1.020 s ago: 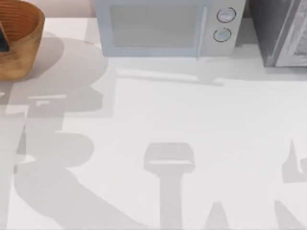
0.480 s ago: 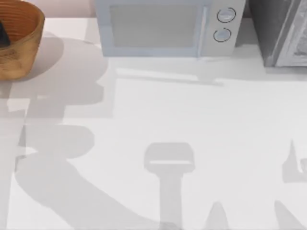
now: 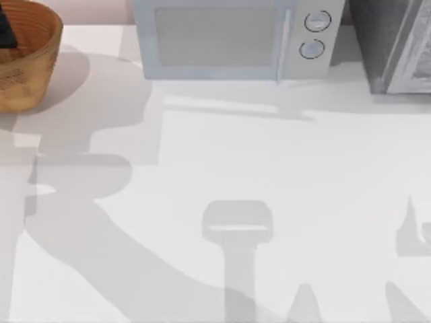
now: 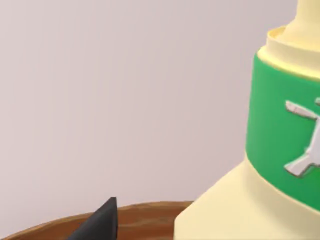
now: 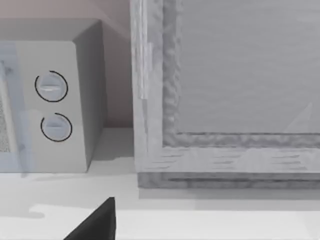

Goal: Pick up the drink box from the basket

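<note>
The drink box (image 4: 260, 165), cream with a green band, stands upright just above the rim of the basket (image 3: 30, 60), which sits at the table's far left, left of the microwave (image 3: 229, 37). In the left wrist view the box rises close beside a dark fingertip (image 4: 100, 220), long axis vertical. The left arm is clearly nearer, reaching over the basket. Whether its fingers grasp the box, I cannot tell. The right arm is parked, facing the microwave and a grey cabinet (image 5: 225, 90).

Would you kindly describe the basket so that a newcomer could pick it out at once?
Start at the white microwave along the table's far edge and look to the left. In the far left corner stands the basket, a round bowl of orange-brown woven wood. It is rounder, smaller and warmer in colour than the boxy white and grey appliances.
</note>
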`<state>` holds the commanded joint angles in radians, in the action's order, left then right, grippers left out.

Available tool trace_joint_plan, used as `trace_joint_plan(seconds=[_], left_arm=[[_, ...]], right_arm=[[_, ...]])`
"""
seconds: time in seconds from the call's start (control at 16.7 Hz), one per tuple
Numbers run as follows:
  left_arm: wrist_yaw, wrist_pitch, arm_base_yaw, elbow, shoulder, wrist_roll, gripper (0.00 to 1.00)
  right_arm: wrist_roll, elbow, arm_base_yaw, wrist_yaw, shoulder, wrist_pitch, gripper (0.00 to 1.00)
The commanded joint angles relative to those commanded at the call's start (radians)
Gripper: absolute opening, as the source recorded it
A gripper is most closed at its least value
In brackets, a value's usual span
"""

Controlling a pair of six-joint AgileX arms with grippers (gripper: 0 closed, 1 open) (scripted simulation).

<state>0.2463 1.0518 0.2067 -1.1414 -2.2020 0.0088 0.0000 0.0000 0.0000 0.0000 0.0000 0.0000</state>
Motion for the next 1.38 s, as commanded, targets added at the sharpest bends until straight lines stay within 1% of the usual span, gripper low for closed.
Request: trace_joint_plan(seconds=[0.12,0.9,0.96,1.38], left_arm=[[0.0,0.0,0.0,0.0,0.0,0.0,1.0],[0.0,0.0,0.0,0.0,0.0,0.0,0.02],[0.0,0.0,0.0,0.0,0.0,0.0,0.0],[0.0,0.0,0.0,0.0,0.0,0.0,0.0]], right_arm=[[0.0,0.0,0.0,0.0,0.0,0.0,1.0],[0.0,0.0,0.0,0.0,0.0,0.0,1.0],[0.0,0.0,0.0,0.0,0.0,0.0,1.0],[0.0,0.0,0.0,0.0,0.0,0.0,1.0]])
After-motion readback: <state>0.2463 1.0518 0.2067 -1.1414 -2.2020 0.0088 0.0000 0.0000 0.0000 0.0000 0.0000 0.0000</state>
